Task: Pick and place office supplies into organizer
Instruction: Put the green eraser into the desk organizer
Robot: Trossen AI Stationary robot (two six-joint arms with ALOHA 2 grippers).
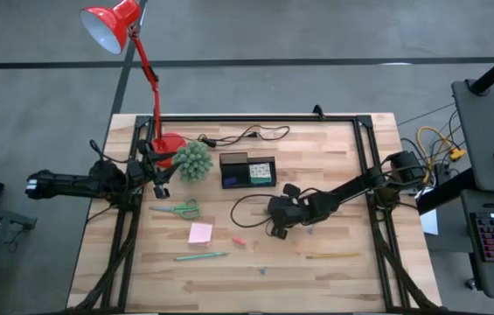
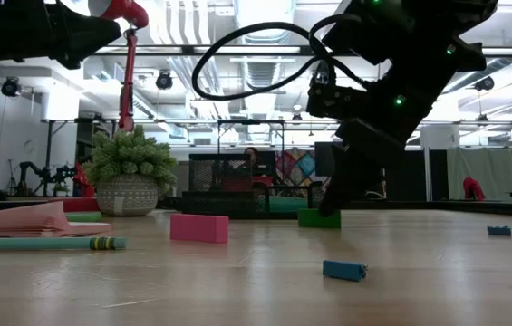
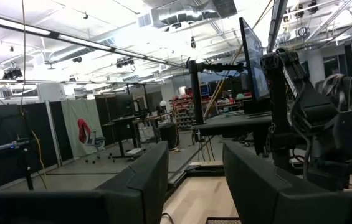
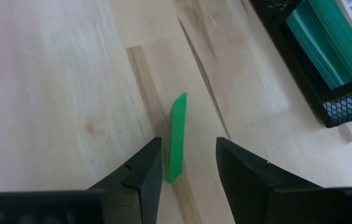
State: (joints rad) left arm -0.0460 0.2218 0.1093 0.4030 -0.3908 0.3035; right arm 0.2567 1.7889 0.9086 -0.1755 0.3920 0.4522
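right gripper [image 4: 188, 165] is low over the middle of the desk [image 1: 334, 280], fingers apart, with the small green bit [image 4: 177, 138] standing on edge on the wood between the tips, not yet pinched. here's the danger: that bit stands slightly askew between the fingers, so a close now could catch only one end and flick it away or twist it out. it's small too, so if the tips stop well short of the wood they'll shut on air; press too hard and they scrape the desk.

the organizer [image 1: 247, 170] sits near the far edge, just beyond, with green notes [image 4: 325, 50] already filling 1 compartment, so a careless drop could land on the rim. a loop of black cable [image 1: 251, 206] lies close by and could snag.

left gripper [image 3: 194, 180] waits, fingers apart, by the desk's left edge near the plant [image 1: 194, 160].
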